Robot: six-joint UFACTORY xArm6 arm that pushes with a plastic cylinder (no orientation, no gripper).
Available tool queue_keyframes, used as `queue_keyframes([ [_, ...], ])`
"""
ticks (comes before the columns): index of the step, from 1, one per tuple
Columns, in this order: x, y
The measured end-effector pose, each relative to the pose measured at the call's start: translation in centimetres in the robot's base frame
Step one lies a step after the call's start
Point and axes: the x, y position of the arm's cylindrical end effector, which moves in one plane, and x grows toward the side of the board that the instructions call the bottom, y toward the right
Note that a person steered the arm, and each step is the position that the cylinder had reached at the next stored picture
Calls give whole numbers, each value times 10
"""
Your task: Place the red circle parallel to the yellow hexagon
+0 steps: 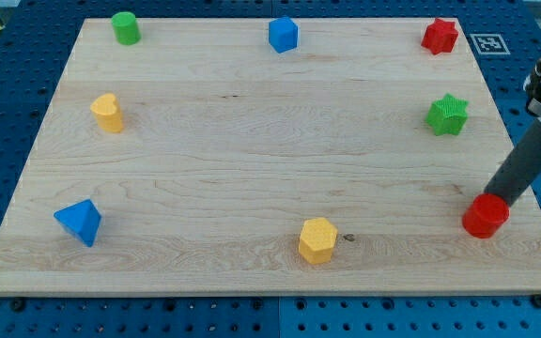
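My tip (492, 195) touching red circle (485, 216), right of yellow hexagon (316, 240); no claw; no readable writing.

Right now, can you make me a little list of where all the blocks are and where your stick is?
board: wooden
red circle: right, near bottom
my tip: touching red circle's upper right
yellow hexagon: bottom middle
blue triangle: bottom left
yellow block: left side
green cylinder: top left
blue cube: top middle
red star: top right
green star: right side
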Motion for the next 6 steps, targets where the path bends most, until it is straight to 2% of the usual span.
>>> queue_keyframes([
  [1,7,-30],
  [3,-6,-80],
  [4,30,-69],
  [5,30,-76],
  [6,40,-107],
])
